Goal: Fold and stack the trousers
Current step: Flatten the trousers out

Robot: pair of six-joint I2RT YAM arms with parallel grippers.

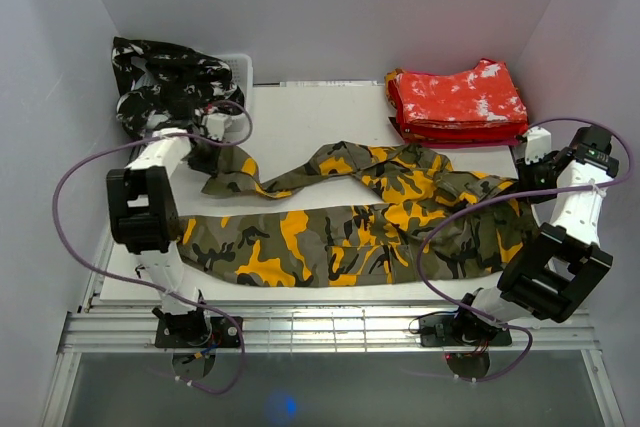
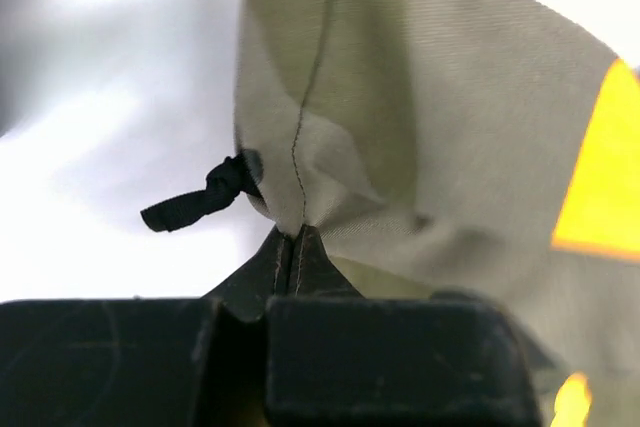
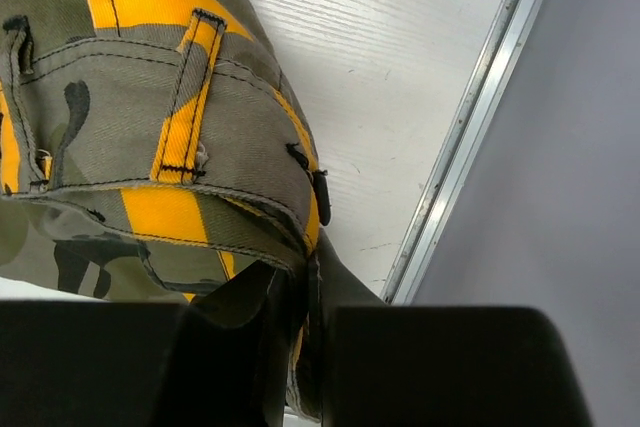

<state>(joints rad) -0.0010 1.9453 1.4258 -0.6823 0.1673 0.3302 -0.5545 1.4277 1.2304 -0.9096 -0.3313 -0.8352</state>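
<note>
The olive trousers (image 1: 340,227) lay spread across the white bench (image 1: 320,117), waist toward the right and legs running left. The lower leg lay flat and straight along the near edge. The upper leg bent away toward the far left, its end raised off the surface.

The left claw (image 2: 290,247) was pressed together on the hem of that upper leg; in the left wrist view its two black fingers met with a fold of olive cloth pinched between them. A short black tie (image 2: 195,202), knotted, hung from the hem just beside the pinch point.

The right claw (image 3: 305,277) was pinching the waistband edge at the right side of the bench. An orange-yellow belt loop (image 3: 185,97) sat on the band above the fingers, and the metal edge rail (image 3: 470,137) of the bench ran close by on the right.

Other garments in view:
- red trousers (image 1: 458,102) – folded, at the far right corner of the bench, apart from the olive pair
- black-and-white trousers (image 1: 165,82) – bunched in a heap at the far left corner, partly over a white bin (image 1: 240,62)
</note>
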